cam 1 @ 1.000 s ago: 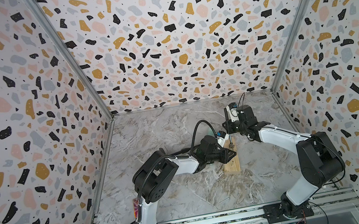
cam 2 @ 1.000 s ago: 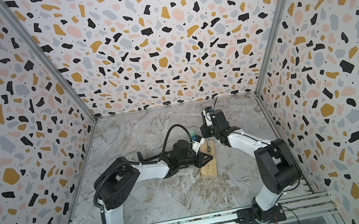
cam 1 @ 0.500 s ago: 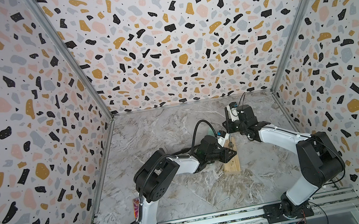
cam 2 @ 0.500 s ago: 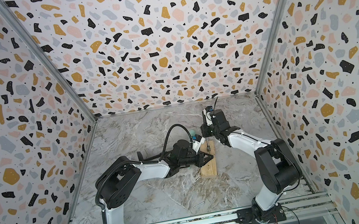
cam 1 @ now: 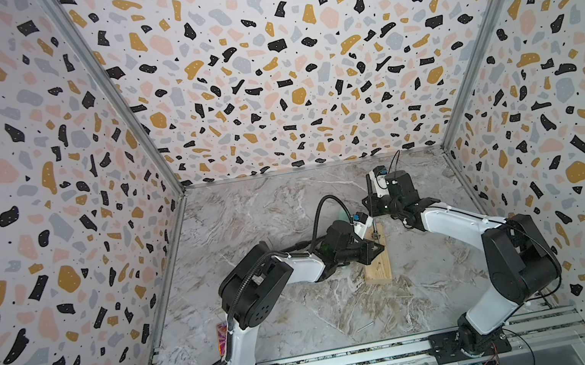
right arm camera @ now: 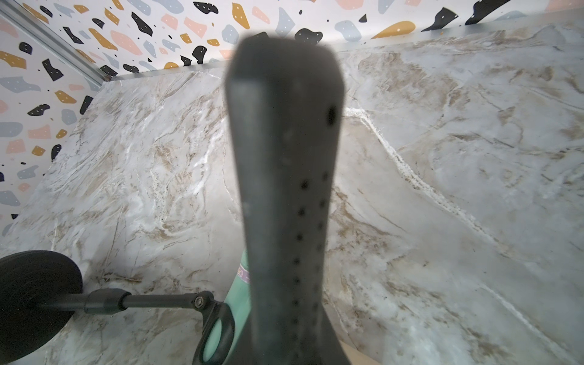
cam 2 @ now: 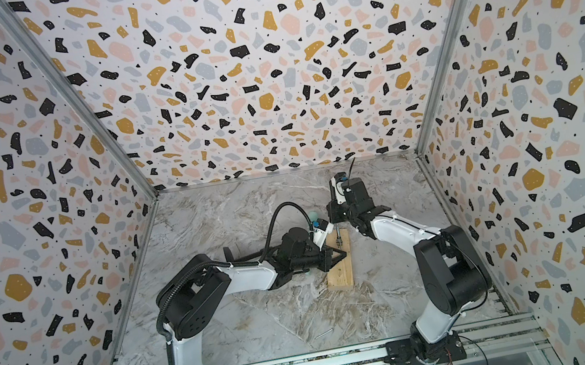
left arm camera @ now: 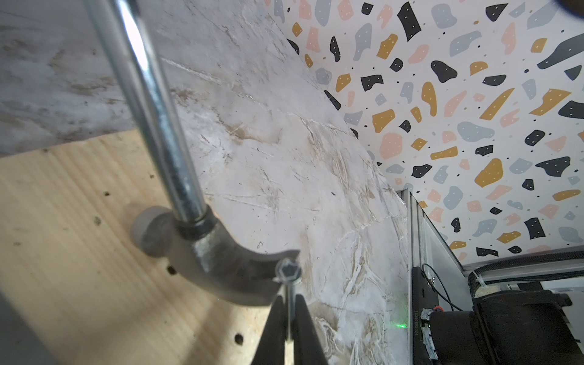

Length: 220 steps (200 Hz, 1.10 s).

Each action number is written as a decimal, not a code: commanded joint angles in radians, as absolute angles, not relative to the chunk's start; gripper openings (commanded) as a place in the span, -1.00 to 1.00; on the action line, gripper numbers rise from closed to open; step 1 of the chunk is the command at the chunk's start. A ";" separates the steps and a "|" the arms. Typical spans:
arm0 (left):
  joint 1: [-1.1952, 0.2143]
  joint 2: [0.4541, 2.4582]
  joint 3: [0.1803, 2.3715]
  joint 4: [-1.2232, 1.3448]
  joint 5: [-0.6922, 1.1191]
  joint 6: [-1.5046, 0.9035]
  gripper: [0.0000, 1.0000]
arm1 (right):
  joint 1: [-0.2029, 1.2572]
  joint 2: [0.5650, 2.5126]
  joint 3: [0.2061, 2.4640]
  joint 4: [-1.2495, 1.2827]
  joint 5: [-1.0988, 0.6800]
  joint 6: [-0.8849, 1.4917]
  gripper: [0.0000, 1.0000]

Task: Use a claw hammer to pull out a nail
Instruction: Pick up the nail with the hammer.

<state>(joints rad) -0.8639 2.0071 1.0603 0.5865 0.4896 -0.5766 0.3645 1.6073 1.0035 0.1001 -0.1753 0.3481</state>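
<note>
Located claw hammer (cam 1: 373,220) just right of centre in a top view: head down on upper end of wooden block (cam 1: 377,263), handle nearly upright. Noted block flat on worktop (cam 1: 304,310), presumably serving as fulcrum under the head. Found right hand (cam 1: 376,206) clamped on black handle above the steel shank, likely for leverage when rocking. Found left hand (left arm camera: 289,301) pressed together, pinching nail (left arm camera: 287,271) shank just below its head, with forked claw hooked under that head. Probably steadying nail and catching it once free. Cannot confirm nail tip seated in wood.
</note>
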 commanded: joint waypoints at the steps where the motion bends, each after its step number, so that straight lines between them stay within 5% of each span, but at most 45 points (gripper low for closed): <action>1: -0.848 2.001 1.086 0.683 0.479 -0.587 -0.87 | 0.377 1.610 1.028 0.081 -0.202 0.347 -1.00; 111: -0.848 1.845 1.065 0.497 0.440 -0.488 -0.95 | 0.379 1.629 1.026 0.097 -0.207 0.354 -1.00; 220: -0.860 1.520 0.874 -0.177 0.258 -0.246 -0.97 | 0.380 1.632 1.034 0.102 -0.219 0.339 -1.00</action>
